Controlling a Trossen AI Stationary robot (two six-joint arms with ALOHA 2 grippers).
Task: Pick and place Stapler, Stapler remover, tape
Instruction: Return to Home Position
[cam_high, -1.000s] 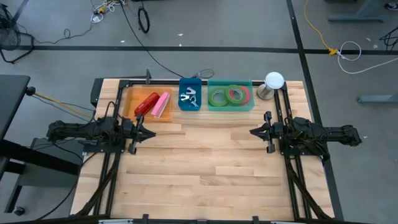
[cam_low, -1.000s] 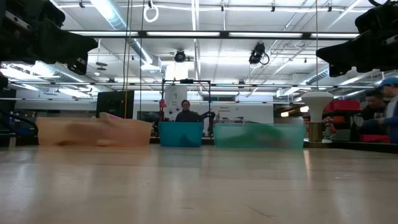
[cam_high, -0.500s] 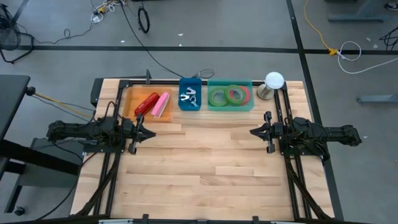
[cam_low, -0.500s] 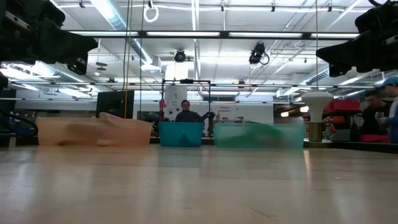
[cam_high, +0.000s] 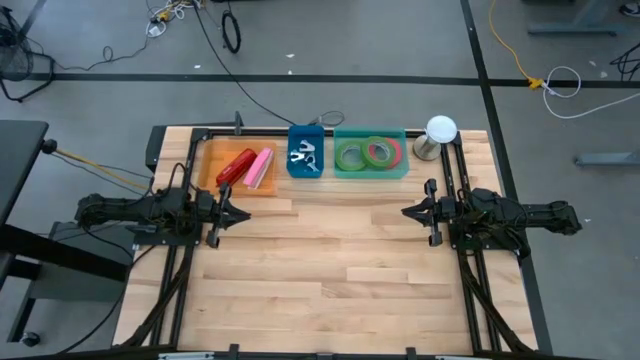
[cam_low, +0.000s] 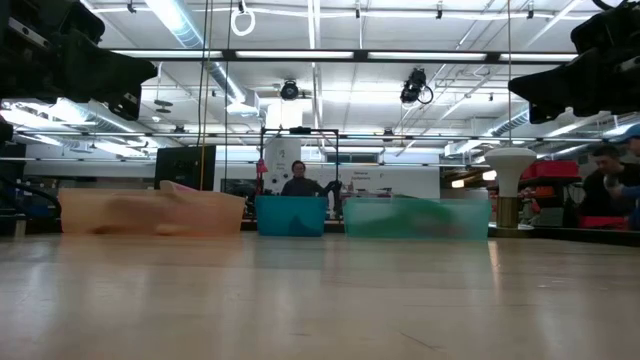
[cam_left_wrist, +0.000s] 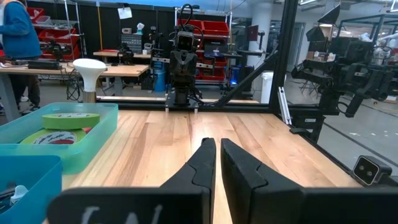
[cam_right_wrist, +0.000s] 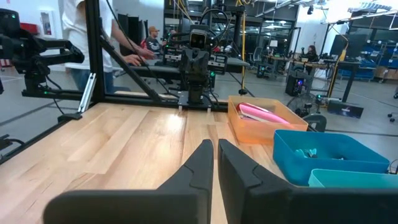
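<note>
Three bins stand in a row at the table's far edge. The orange bin (cam_high: 237, 166) holds a red stapler (cam_high: 235, 166) and a pink stapler (cam_high: 260, 167). The blue bin (cam_high: 306, 152) holds silver stapler removers (cam_high: 305, 156). The teal bin (cam_high: 370, 153) holds two green tape rolls (cam_high: 351, 155) and a red-pink roll (cam_high: 378, 151). My left gripper (cam_high: 247, 214) is shut, level above the table's left side. My right gripper (cam_high: 405, 211) is shut, level above the right side. Both are empty and face each other.
A white mushroom-shaped lamp (cam_high: 437, 135) stands at the far right corner beside the teal bin. Bare wooden tabletop (cam_high: 325, 260) lies between the two arms and toward the near edge. People show in the room beyond the table.
</note>
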